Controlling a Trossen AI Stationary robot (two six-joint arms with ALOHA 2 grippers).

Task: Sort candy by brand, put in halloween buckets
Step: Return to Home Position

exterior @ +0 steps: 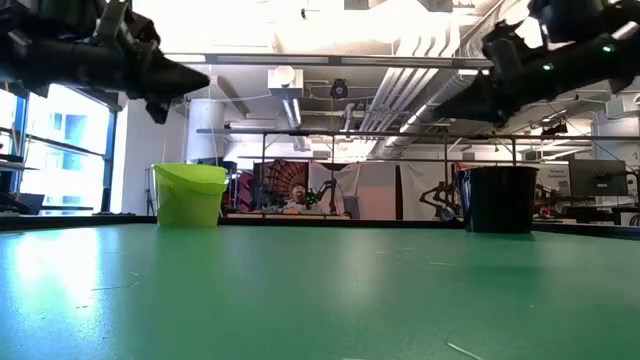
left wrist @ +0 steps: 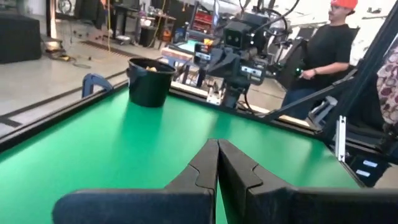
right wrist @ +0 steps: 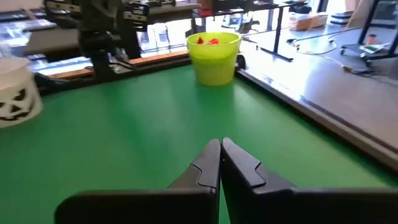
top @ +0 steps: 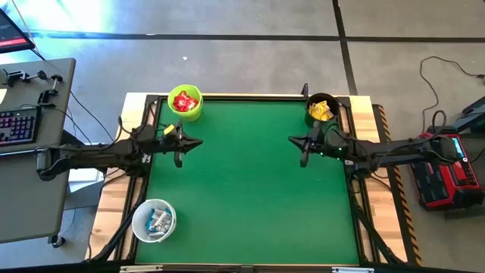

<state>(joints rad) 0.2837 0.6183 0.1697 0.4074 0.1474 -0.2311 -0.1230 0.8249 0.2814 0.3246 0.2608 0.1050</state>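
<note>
Homing judged | left gripper [top: 195,142] pressed together, empty; lime green bucket [top: 187,116] with red packets [top: 184,101] at its 12 o'clock, white bucket [top: 136,220] with white-and-blue bars [top: 158,221] at 7 | right gripper [top: 293,140] pressed together, empty; black bucket [top: 312,115] with yellow packets [top: 321,112] at 1 | no loose candy is seen on the table [top: 250,197]

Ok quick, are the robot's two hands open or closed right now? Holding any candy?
Left end effector: closed, holding nothing.
Right end effector: closed, holding nothing.
</note>
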